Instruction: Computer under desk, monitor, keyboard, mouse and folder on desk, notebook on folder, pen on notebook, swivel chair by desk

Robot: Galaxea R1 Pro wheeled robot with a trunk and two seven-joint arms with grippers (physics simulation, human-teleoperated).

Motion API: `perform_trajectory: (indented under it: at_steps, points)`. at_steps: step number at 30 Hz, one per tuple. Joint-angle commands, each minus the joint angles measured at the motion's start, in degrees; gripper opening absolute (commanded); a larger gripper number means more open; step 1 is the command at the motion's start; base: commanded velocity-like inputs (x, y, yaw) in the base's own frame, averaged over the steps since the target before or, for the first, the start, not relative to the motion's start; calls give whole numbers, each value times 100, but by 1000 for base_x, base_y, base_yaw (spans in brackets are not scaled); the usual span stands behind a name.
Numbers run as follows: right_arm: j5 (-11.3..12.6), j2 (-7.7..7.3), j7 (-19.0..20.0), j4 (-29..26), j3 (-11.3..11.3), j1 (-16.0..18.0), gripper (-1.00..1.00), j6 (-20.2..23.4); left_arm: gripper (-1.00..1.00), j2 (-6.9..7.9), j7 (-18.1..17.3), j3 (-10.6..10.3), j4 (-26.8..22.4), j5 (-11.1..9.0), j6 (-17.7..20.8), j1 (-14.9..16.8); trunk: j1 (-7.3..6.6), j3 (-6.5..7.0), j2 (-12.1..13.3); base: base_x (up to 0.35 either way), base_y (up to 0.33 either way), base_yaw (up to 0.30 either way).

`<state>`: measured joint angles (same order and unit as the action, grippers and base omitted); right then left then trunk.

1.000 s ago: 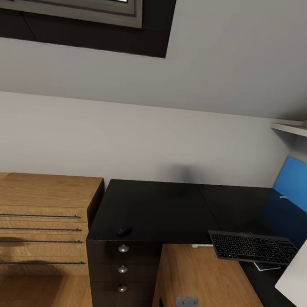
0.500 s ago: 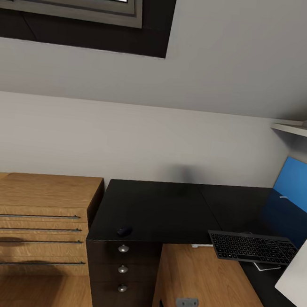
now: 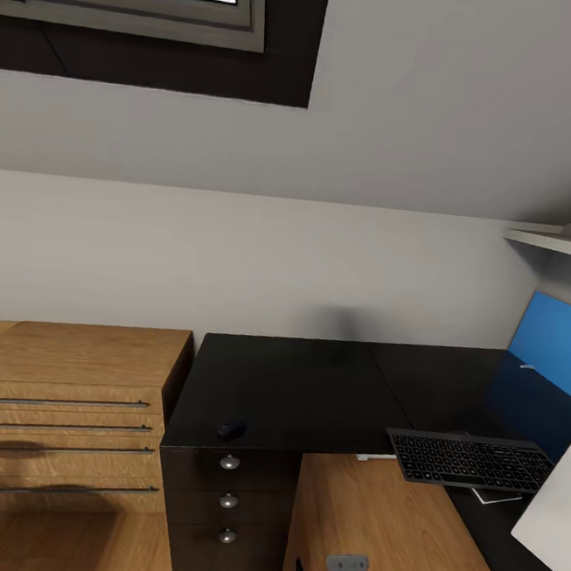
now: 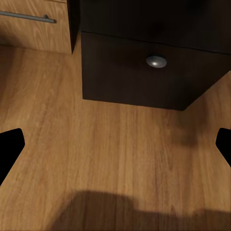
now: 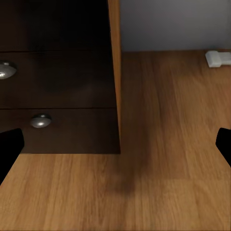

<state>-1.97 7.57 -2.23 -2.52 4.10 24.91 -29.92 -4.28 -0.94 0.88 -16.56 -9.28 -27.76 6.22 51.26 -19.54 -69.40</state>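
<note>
The long black desk (image 3: 309, 393) stands under the sloped wall, its drawer unit (image 3: 228, 499) carrying round silver knobs. The small dark mouse (image 3: 231, 430) lies near the desk's front edge, above the drawers. The dark grey keyboard (image 3: 469, 460) rests on the right wing and overhangs the inner edge. The monitor (image 3: 552, 511) shows its white back at the right border. My left gripper (image 4: 115, 149) is open low over the floor, facing a drawer knob (image 4: 156, 61). My right gripper (image 5: 115, 147) is open too, beside the drawer unit (image 5: 57, 77). The swivel chair, folder, notebook and pen are out of view.
A light wooden dresser (image 3: 61, 411) with bar handles stands left of the desk. A blue upright panel (image 3: 560, 345) backs the right wing, with a white shelf (image 3: 554, 243) above. A small white object (image 5: 219, 58) lies on the plank floor (image 3: 366, 523) under the desk.
</note>
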Motion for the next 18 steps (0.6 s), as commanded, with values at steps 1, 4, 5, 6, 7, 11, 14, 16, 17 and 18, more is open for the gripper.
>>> perform_trajectory:
  at_steps: [1,4,5,6,7,11,14,16,17,18]
  points:
    - [-10,1,-23,14,37,5,100,-14,100,-2,-10,8,2,-22,-17,3,0,-7,-4,0,0,0]
    - [-8,3,-23,46,37,5,100,-14,100,-3,-14,8,3,-22,-20,3,0,-7,-4,0,0,0]
    - [-7,4,-23,54,37,5,100,-14,100,-3,-15,10,3,-23,-25,3,0,-7,-4,0,0,0]
    - [-7,5,-23,60,37,5,100,-14,100,-3,-16,11,2,-25,-31,2,0,-7,-4,0,0,0]
    - [-6,5,-23,65,38,5,100,-14,100,-3,-17,13,2,-26,-35,2,0,-7,-4,0,0,0]
    - [-5,10,-23,84,38,5,100,-14,100,-3,-19,23,2,-33,-53,2,0,-7,-4,0,0,0]
    - [-7,13,-23,89,38,5,100,-14,100,-3,-24,29,3,-34,-58,3,0,-7,-4,0,0,0]
    - [-9,15,-23,90,38,5,100,-14,100,-3,-28,29,3,-32,-60,4,0,-7,-4,0,0,0]
    - [-10,15,-23,91,38,5,100,-14,100,-3,-30,29,4,-32,-59,4,0,-7,-4,0,0,0]
    - [-11,15,-23,93,38,5,100,-14,100,-3,-31,28,4,-32,-58,3,0,-7,-4,0,0,0]
